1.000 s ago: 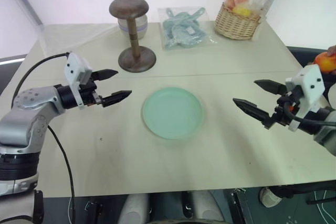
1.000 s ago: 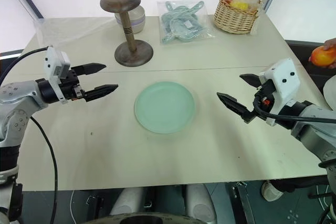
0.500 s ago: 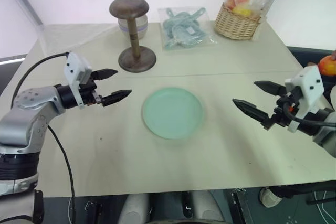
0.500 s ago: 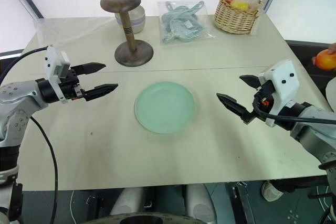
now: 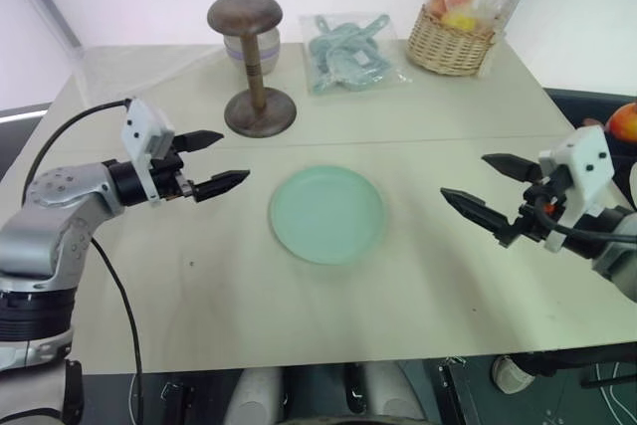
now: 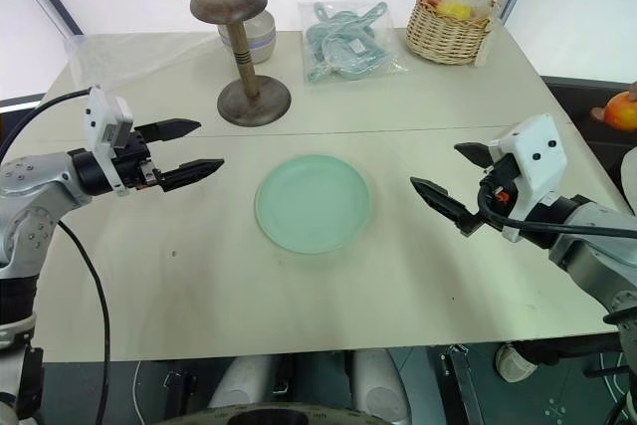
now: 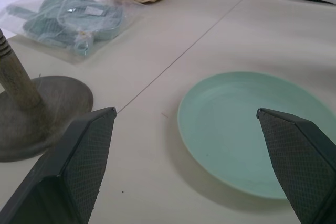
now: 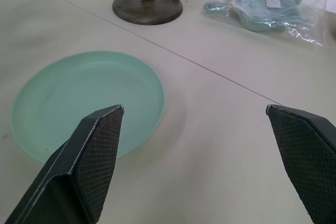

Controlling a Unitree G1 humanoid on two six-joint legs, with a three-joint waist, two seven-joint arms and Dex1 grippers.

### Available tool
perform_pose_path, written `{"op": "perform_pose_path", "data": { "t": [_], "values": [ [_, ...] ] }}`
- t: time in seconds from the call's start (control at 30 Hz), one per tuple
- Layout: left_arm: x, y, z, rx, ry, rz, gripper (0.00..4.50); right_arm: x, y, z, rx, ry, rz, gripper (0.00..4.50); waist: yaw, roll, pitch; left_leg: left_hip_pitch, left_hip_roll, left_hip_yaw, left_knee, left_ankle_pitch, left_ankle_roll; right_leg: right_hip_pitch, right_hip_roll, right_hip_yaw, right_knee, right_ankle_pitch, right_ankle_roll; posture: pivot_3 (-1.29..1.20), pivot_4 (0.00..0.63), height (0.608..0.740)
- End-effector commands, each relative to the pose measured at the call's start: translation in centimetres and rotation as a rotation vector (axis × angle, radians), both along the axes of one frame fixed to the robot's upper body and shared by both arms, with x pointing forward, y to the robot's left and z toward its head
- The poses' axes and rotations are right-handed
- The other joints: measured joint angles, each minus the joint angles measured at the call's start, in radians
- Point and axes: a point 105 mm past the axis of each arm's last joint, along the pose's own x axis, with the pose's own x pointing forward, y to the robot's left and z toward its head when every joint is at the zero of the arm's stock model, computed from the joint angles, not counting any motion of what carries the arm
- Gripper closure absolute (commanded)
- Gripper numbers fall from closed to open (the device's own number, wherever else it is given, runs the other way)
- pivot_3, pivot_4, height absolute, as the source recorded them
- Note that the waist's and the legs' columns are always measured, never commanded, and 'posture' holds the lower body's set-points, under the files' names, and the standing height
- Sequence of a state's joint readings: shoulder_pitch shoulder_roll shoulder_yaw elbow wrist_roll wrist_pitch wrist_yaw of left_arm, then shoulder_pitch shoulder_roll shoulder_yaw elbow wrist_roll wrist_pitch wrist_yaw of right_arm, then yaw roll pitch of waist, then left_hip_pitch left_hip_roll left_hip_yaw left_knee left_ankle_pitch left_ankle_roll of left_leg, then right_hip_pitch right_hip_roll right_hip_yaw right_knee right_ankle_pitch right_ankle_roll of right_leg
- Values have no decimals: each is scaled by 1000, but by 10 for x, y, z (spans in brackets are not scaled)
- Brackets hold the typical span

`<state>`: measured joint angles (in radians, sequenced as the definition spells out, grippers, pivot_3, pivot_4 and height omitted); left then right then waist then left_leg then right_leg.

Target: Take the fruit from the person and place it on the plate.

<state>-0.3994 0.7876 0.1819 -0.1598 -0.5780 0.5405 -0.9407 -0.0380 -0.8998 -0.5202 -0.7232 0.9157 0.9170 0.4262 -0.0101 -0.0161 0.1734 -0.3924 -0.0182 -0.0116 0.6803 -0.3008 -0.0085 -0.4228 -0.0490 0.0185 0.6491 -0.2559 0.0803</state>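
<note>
No legible labels. Left gripper (image 5: 215, 161) and right gripper (image 6: 453, 179) both spread, empty; plate (image 6: 313, 203) between their fingertips, fruit (image 6: 621, 109) beyond the right fingers (image 6: 438, 201), at the table's edge.

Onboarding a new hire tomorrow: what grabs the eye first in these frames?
The mint-green plate sits bare at the table's centre, flanked by the left gripper and right gripper, both hovering with jaws wide open and pointing inward at it. At the far right edge, off the table, the red-orange fruit is in a person's hand. A wooden stand and a basket line the back.
</note>
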Motion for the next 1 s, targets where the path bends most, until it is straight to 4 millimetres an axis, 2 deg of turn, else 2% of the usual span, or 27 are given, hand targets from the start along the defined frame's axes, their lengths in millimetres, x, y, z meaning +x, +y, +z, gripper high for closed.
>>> {"op": "perform_pose_path", "data": {
  "t": [0.03,0.53,0.77,1.0],
  "values": [
    [0,-1,12,-4,-48,-3,0,-4,0,11,-6,-61,-10,53,0,0,0,0,0,0,0,0,0,0,0,0,0,0,0,0,150,740],
    [4,-8,12,-23,-56,-3,0,9,-11,17,49,-135,-167,53,0,0,0,0,0,0,0,0,0,0,0,0,0,0,0,0,150,740],
    [6,-12,11,-32,-57,-9,0,26,-27,34,86,-253,-348,53,-2,0,0,0,0,0,0,0,0,0,0,0,0,0,0,0,150,740],
    [6,-16,10,-40,-57,-14,0,36,-17,46,153,-329,-407,53,-1,0,0,0,0,0,0,0,0,0,0,0,0,0,0,0,150,740]
  ]
}}
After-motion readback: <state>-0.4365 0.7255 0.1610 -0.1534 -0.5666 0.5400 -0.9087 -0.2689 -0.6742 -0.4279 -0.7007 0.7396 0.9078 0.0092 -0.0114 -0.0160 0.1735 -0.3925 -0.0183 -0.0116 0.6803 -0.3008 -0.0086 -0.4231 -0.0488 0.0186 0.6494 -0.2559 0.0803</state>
